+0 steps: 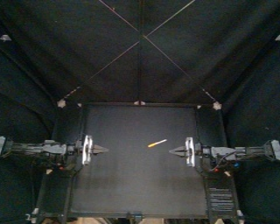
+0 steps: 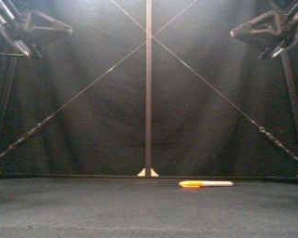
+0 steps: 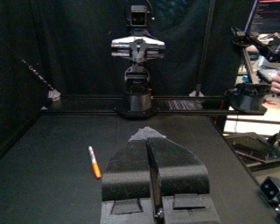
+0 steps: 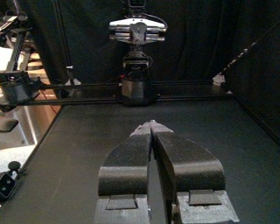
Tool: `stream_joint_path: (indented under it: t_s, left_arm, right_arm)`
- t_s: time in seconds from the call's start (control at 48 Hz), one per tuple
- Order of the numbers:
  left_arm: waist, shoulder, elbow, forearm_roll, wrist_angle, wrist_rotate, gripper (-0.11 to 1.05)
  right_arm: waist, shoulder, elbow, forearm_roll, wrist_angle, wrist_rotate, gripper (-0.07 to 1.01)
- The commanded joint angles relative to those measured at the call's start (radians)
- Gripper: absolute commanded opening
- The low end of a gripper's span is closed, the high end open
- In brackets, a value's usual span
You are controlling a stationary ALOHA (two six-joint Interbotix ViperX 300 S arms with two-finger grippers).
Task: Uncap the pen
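The pen (image 1: 157, 143) lies flat on the black table (image 1: 130, 188), a little right of the middle and slightly toward the back; it sits at a slant, free of both grippers. In the front view the pen (image 2: 205, 184) shows an orange end on the left and a pale barrel running to the right.

The left arm (image 1: 43, 149) comes in from the left edge of the table and stretches level toward the middle. The left gripper (image 1: 101, 150) points straight across at the other one, and its jaws are pressed together on themselves, well apart from the pen. From the left wrist the clenched jaw tips (image 3: 149, 133) meet in a point, and the pen (image 3: 94, 162) lies on the table off to one side of them.

The right arm (image 1: 236, 150) mirrors this pose from the right edge, level and aimed at the middle. The right gripper (image 1: 174, 150) is likewise clenched on itself, with the pen lying near its tip but not touching it, just toward the back. From the right wrist the jaws (image 4: 149, 128) close to a point, and the pen does not show there.

From the front, both arms sit high in the upper corners, the left arm (image 2: 21, 28) and the right arm (image 2: 274, 28) stretched level and raised clear of the table.
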Motion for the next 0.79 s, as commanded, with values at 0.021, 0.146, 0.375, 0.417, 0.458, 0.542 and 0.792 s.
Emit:
stream_joint_path:
  t_s: [0.021, 0.146, 0.375, 0.417, 0.458, 0.542, 0.792]
  left_arm:
    - [-0.011, 0.020, 0.005, -0.008, -0.002, -0.0031, -0.07]
    - [-0.014, 0.067, 0.014, -0.020, -0.002, -0.0031, -0.03]
    - [-0.034, 0.209, 0.002, -0.018, -0.002, 0.0015, -0.01]
    - [-0.037, 0.233, 0.000, -0.018, -0.002, 0.0031, -0.01]
    - [-0.040, 0.258, -0.002, -0.017, -0.002, 0.0046, -0.01]
    - [-0.040, 0.305, -0.009, -0.011, -0.002, 0.0046, -0.01]
    - [-0.038, 0.365, -0.023, 0.002, -0.002, 0.0046, -0.01]
  right_arm:
    - [-0.026, 0.035, -0.012, 0.008, 0.011, 0.005, -0.04]
    - [-0.087, 0.120, -0.041, -0.003, 0.127, 0.005, -0.01]
    - [-0.216, 0.318, -0.155, -0.071, 0.390, -0.012, 0.06]
    - [-0.227, 0.348, -0.175, -0.098, 0.422, -0.012, 0.09]
    - [-0.236, 0.379, -0.193, -0.129, 0.454, -0.012, 0.11]
    - [-0.252, 0.442, -0.224, -0.183, 0.492, -0.012, 0.18]
    - [-0.259, 0.601, -0.287, -0.298, 0.558, -0.014, 0.42]
